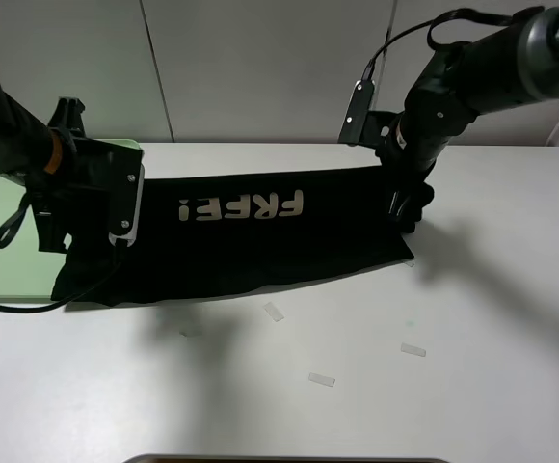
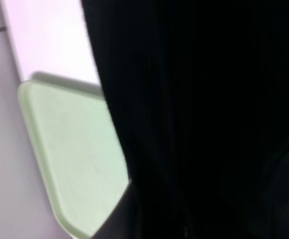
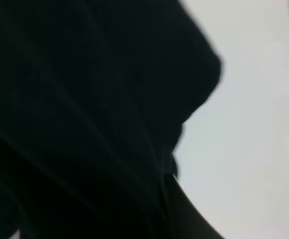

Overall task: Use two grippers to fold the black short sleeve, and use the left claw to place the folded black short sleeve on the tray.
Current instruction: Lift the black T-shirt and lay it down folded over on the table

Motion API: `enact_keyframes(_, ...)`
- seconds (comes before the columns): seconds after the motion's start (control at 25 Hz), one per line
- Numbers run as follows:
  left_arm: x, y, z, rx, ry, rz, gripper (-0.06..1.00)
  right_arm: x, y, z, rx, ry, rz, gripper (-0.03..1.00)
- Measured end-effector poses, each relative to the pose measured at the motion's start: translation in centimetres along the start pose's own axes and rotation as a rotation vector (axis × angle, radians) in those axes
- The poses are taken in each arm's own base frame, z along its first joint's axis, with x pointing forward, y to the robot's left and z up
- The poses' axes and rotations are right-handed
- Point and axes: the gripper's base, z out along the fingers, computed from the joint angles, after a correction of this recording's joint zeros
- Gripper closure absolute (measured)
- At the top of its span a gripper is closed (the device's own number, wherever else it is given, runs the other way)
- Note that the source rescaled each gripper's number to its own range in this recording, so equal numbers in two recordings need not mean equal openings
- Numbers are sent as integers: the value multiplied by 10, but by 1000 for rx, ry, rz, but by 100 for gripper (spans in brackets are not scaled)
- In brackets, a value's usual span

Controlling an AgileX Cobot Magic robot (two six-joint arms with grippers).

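Nearest the front of the table point(image 1: 472, 318) lie a few paper scraps point(image 1: 274, 312), apart from the work. Beyond them the black shirt point(image 1: 260, 241) stretches as a long band across the table, its pale letters point(image 1: 241, 206) upside down from the high camera. The left pincer point(image 1: 96, 197) is closed on the shirt's left end, which overlaps the near corner of the green tray point(image 1: 0, 231). The right pincer point(image 1: 410, 207) is closed on the far right corner, just beside the bare table.

The step in hand looks like a fold along the band's length. To do it well, both arms should likely lift together and level, so the cloth hangs taut with no sag in the middle. One long side should then come over the other with the edges lined up before either grip loosens. The left end should stay high enough not to drag the tray.

Only the high view shows the whole band, the letters and both arms. The left wrist view adds the tray's rounded rim right against the hanging cloth. The right wrist view shows cloth and clear table, with a dark finger of the jaws at the bottom edge
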Motion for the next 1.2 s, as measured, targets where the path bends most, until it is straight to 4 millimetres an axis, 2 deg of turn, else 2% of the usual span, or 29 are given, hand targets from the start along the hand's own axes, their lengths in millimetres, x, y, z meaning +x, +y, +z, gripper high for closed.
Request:
enact_keyframes(0.16, -4, -4, 20, 6, 34, 83, 94, 1, 10, 18, -36, 24, -16, 97)
enact_keyframes(0.28, -5, -6, 26, 9, 43, 122, 94, 1, 15, 26, -55, 39, -24, 97)
enact_keyframes(0.44, -6, -6, 28, 9, 41, 167, 94, 3, 20, 33, -81, 65, -48, 97)
enact_keyframes(0.68, -7, -9, 27, 37, 35, 163, 94, 4, 25, 33, -130, 76, -94, 97)
enact_keyframes(0.8, -7, -15, 27, 98, 29, 186, 89, 4, 29, 33, -170, 80, -97, 95)
enact_keyframes(0.84, -6, -17, 27, 127, 36, 212, 83, 4, 29, 33, -181, 85, -94, 90)
enact_keyframes(0.92, -2, -24, 26, 205, 56, 250, 67, 6, 31, 33, -202, 99, -80, 68)
enact_keyframes(1.0, 3, -30, 24, 289, 83, 301, 48, 7, 31, 32, -211, 107, -73, 31)
enact_keyframes(1.04, 5, -33, 24, 321, 90, 310, 39, 7, 32, 32, -215, 108, -65, 19)
enact_keyframes(1.12, 6, -36, 23, 349, 96, 309, 28, 7, 32, 32, -218, 108, -46, 5)
enact_keyframes(1.2, 6, -37, 22, 361, 103, 299, 24, 8, 33, 32, -229, 115, -28, 0)
